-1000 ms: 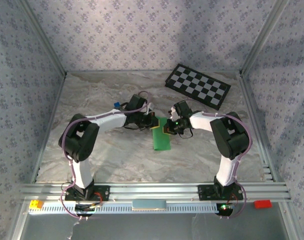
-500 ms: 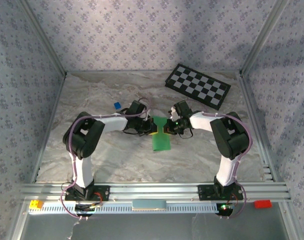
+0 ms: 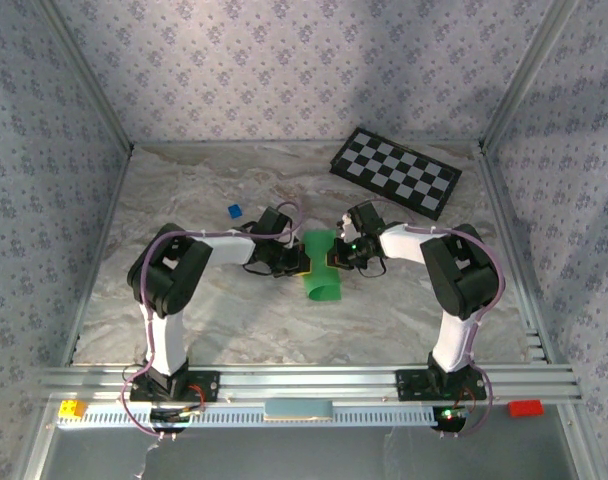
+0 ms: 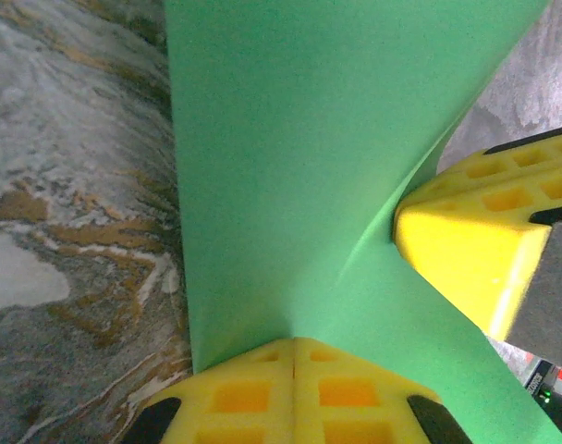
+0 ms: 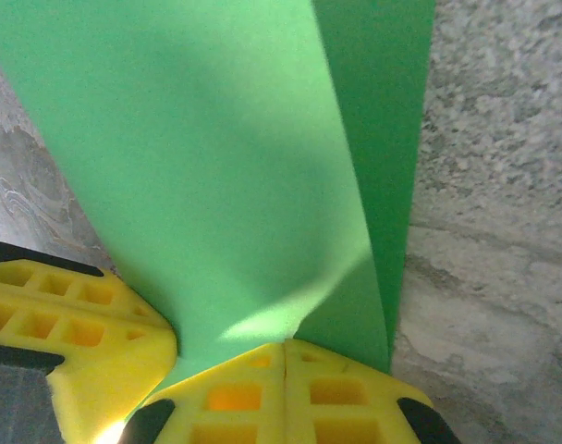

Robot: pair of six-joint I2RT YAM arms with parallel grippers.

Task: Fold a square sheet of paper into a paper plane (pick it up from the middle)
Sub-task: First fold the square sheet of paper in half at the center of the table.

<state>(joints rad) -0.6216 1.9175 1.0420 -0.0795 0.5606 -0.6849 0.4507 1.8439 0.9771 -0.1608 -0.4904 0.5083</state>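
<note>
Pincers: left pincer (image 3: 295,263) clamped on the square sheet of paper (image 3: 321,270), frame centre — right pincer (image 3: 336,258) clamped on its opposite edge; sheet bows between them.

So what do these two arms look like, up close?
Both the left arm and right arm have white links, chunky black joints and looping lilac cables. Each ends in yellow plastic fingers moulded with square pockets, backed in black.
</note>
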